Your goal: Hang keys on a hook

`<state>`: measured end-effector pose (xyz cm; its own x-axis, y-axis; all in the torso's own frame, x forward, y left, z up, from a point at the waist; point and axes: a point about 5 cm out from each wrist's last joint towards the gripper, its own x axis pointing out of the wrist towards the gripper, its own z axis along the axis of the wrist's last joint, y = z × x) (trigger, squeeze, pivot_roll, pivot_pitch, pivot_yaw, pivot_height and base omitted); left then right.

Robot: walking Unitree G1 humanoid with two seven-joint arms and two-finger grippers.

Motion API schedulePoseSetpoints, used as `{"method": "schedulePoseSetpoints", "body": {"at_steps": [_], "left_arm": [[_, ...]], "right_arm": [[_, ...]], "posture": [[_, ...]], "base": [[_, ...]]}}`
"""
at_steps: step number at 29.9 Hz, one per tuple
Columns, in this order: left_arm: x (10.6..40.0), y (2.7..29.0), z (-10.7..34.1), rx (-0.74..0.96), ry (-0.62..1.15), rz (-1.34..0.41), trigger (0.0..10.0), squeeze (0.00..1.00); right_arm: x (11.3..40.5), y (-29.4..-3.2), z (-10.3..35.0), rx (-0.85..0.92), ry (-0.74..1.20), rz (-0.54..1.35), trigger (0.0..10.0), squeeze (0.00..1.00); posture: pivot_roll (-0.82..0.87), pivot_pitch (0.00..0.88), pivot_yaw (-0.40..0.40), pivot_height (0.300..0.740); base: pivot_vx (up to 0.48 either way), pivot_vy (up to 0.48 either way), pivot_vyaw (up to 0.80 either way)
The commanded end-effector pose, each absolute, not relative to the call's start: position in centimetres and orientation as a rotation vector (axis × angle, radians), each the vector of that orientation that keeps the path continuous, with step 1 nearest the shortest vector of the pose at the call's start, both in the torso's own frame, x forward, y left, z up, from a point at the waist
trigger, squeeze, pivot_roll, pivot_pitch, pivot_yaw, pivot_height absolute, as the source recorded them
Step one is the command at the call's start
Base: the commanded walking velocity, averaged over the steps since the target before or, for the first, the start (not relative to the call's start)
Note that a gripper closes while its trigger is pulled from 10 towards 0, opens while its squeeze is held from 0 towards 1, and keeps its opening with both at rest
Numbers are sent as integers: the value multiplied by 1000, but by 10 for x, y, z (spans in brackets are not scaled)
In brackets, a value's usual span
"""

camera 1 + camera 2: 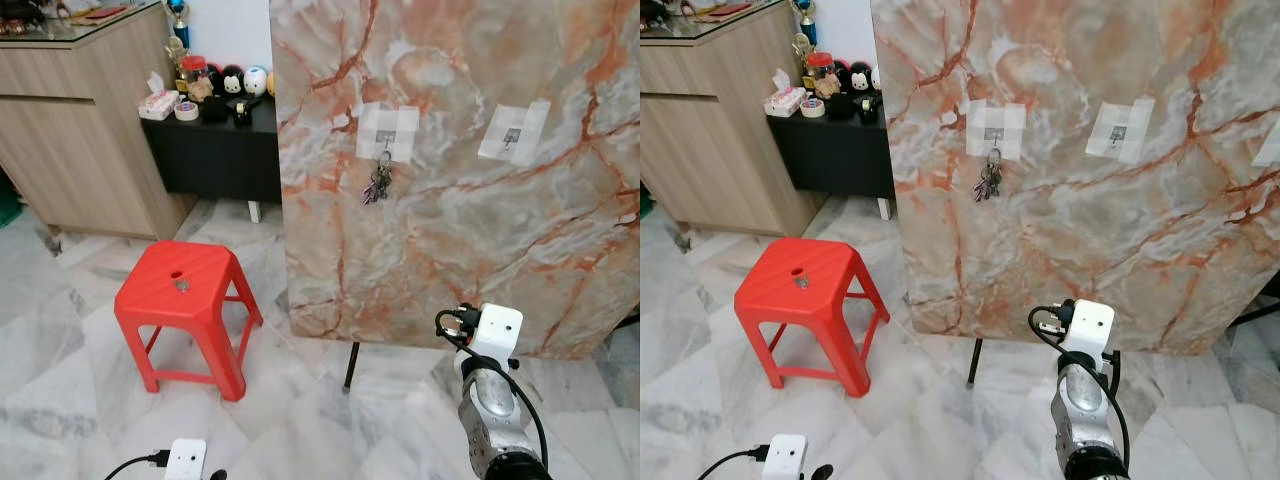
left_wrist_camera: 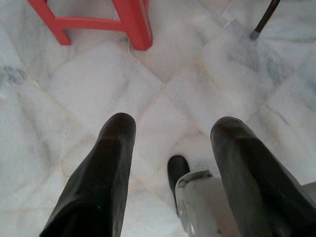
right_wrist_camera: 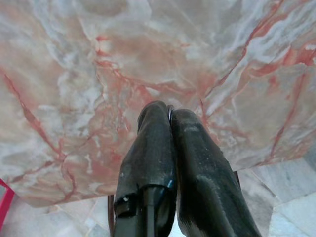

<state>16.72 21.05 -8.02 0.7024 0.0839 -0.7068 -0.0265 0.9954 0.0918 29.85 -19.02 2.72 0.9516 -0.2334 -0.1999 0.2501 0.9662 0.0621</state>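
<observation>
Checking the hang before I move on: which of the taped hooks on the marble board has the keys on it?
The left hook: the keys dangle below it. The right hook is bare.

The right arm (image 1: 495,405) is rounded silver metal, topped by a white box-shaped wrist camera (image 1: 497,332) with a looping black cable. Each claw has two long, glossy black fingers (image 2: 103,177).

Left hand (image 2: 170,138) spread; right hand (image 3: 170,116) pressed closed.
</observation>
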Motion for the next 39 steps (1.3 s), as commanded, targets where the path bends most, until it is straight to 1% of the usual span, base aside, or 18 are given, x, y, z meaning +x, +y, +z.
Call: {"method": "schedulePoseSetpoints", "body": {"at_steps": [1,5,22,26,28,34,39], "left_arm": [[161,211,-83,65,809,78,10000,0],[159,212,-84,65,813,82,10000,0],[159,212,-84,61,810,89,10000,0],[158,214,-84,86,815,103,10000,0],[157,216,-84,87,813,118,10000,0],[157,216,-84,93,817,116,10000,0],[157,217,-84,98,817,112,10000,0]], "right_arm": [[302,-188,31,96,183,-242,10000,0],[302,-189,31,103,182,-238,10000,0],[303,-190,33,104,177,-243,10000,0],[303,-189,32,104,184,-239,10000,0],[303,-190,33,110,170,-246,10000,0],[304,-192,35,102,169,-252,10000,0],[313,-196,49,90,107,-270,10000,0]], "posture": [[18,0,-47,725],[20,0,-48,725],[20,0,-53,725],[22,0,-53,725],[22,0,-53,725],[22,0,-53,725],[22,0,-50,725]], "base": [[300,0,-475],[302,0,-719],[313,0,0],[308,0,-672],[0,0,-738],[0,0,0],[0,0,0]]}}
